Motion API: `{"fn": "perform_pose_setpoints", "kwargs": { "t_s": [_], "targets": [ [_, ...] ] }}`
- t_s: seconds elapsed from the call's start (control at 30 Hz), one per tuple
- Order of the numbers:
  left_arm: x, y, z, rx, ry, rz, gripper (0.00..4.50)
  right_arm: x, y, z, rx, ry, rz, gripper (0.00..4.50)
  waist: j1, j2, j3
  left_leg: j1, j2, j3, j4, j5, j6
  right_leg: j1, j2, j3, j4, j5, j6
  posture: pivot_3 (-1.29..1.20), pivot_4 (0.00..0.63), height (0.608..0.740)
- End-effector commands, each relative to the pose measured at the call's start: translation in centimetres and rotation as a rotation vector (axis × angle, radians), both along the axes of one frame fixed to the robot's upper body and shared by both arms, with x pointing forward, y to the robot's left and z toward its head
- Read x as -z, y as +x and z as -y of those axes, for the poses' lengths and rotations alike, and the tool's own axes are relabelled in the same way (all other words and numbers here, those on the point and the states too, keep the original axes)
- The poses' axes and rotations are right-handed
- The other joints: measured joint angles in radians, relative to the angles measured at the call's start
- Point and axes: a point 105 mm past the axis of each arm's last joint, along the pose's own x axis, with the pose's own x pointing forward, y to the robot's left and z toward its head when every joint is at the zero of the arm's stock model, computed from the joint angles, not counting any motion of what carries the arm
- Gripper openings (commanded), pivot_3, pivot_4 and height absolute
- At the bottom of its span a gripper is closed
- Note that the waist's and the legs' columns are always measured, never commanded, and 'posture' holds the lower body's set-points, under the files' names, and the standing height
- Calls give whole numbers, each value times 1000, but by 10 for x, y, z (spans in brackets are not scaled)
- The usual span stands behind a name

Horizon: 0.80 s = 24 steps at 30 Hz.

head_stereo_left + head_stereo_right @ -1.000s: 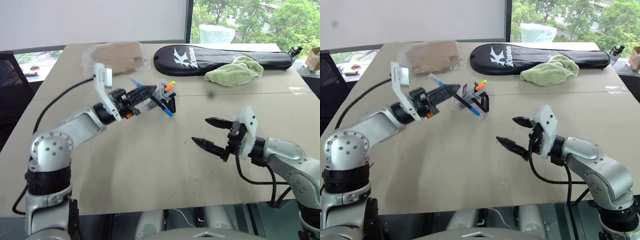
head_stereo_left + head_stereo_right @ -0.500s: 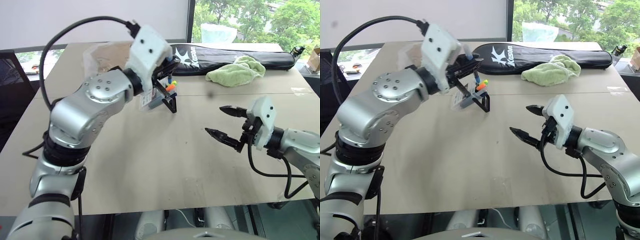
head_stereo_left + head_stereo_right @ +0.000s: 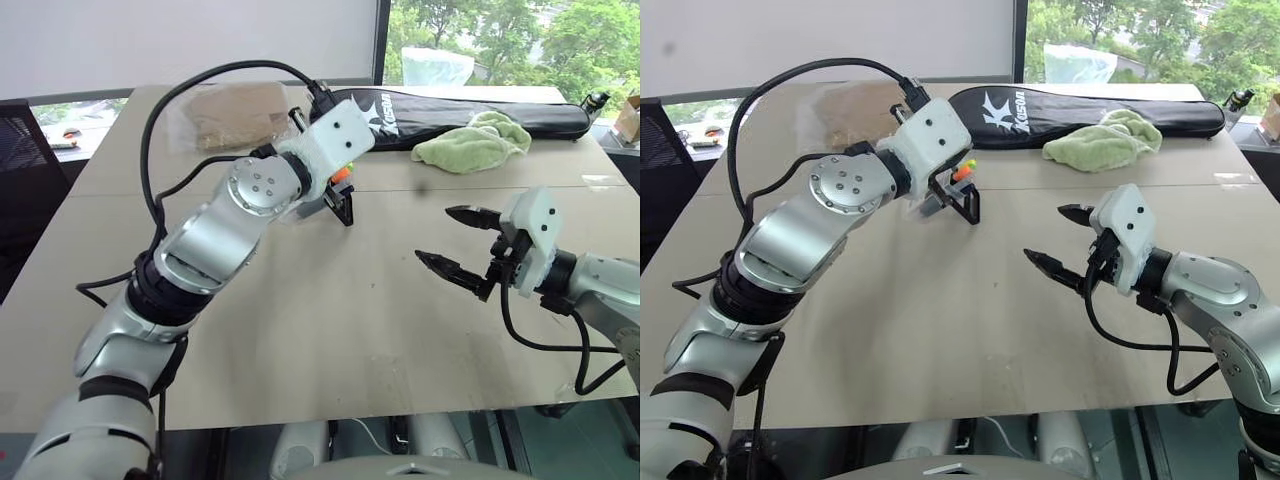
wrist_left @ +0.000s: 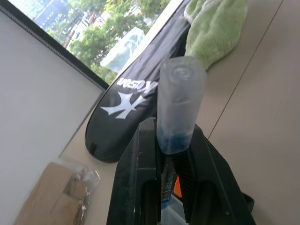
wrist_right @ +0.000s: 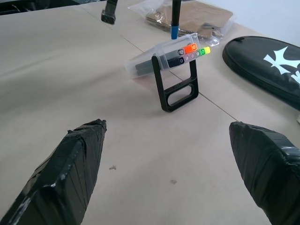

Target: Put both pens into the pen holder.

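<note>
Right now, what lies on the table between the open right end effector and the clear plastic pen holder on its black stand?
Nothing: in the right wrist view, only bare tan tabletop lies between the right end effector and the clear plastic pen holder.

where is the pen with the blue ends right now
The pen with the blue ends is clamped in the left hand, upright above the pen holder, near the black racket bag.

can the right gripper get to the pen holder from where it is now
Probably yes. The right gripper hangs open over bare table with nothing between it and the pen holder, though the left gripper, shut on a pen, crowds the holder's top.
</note>
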Motion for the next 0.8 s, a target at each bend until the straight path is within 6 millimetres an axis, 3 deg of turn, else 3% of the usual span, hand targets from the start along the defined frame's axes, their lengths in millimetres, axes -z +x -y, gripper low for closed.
{"fn": "perform_pose_setpoints", "kwargs": {
  "t_s": [0.03, 0.1, 0.3, 0.5, 0.8],
  "targets": [
    [6, 4, 6, 2, 3, -5, 0, -11, -4, -1, -1, -9, 55, 4458, 2, 0, 0, 0, 0, 0, 0, 0, 0, 0, 0, 0, 0, 0, 0, 0, 150, 740],
    [10, 10, 7, -15, -1, -4, 0, -11, -5, 0, 3, -9, 56, 4458, 3, 0, 0, 0, 0, -1, 1, 0, 0, 0, 0, -1, 0, 0, 0, 0, 150, 740],
    [-16, 6, 16, 25, 9, 149, 0, -11, -6, 1, 15, -10, 57, 4458, 0, 0, 0, -1, 0, -1, 1, 0, 0, 0, 0, 0, 0, 0, 0, 0, 150, 740],
    [-30, 2, 23, 63, 60, 258, 0, -11, -7, 2, 20, -9, 55, 4458, -1, 0, 0, -1, 0, -1, 1, 0, 0, 0, 0, -1, 1, 0, 0, 0, 150, 740],
    [-28, -2, 41, 149, -52, 193, 0, -10, -5, 2, 20, -11, 53, 4458, 0, 0, 0, -1, 0, 0, 2, 0, 1, 0, 0, 0, 1, 0, 0, 0, 150, 740]
  ]
}}
